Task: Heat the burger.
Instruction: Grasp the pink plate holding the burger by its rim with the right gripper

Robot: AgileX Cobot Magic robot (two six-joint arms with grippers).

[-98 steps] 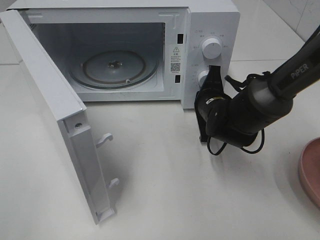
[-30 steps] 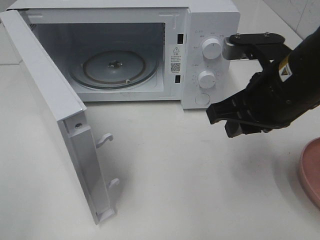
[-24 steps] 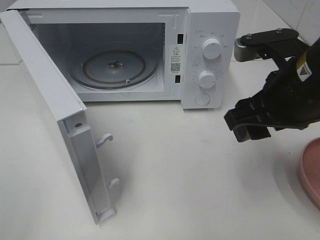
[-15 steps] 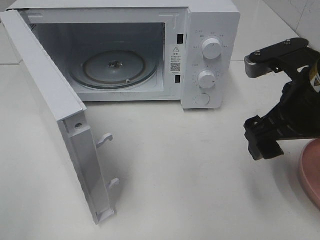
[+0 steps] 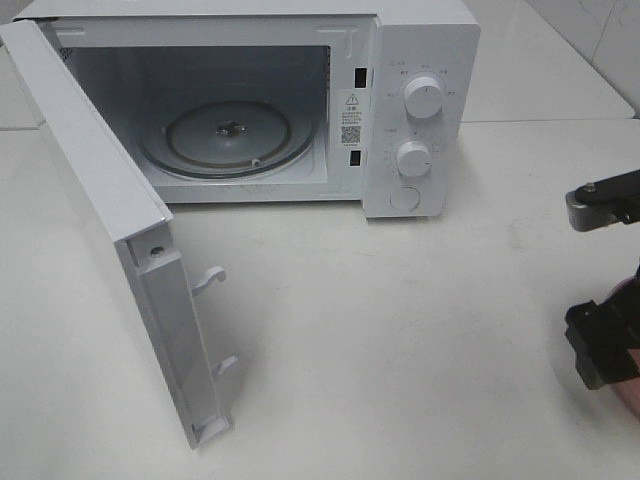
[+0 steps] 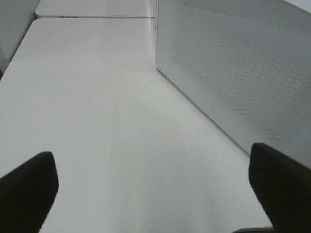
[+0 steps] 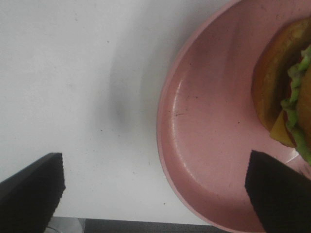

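Right claw (image 7: 155,194) withdrawn rightward, wrist view reveals burger (image 7: 272,82)

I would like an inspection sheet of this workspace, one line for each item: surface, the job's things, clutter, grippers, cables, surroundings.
Surface: white table, smooth, no spill seen.
Job's things: burger lies on the pink plate; microwave stands with its door open, and its glass turntable holds nothing.
Clutter: nothing seen.
Grippers: right gripper open above the plate's rim, holding nothing; left gripper open over the table, beside a white dotted panel.
Cables: nothing seen.
Surroundings: tiled wall at the far right.
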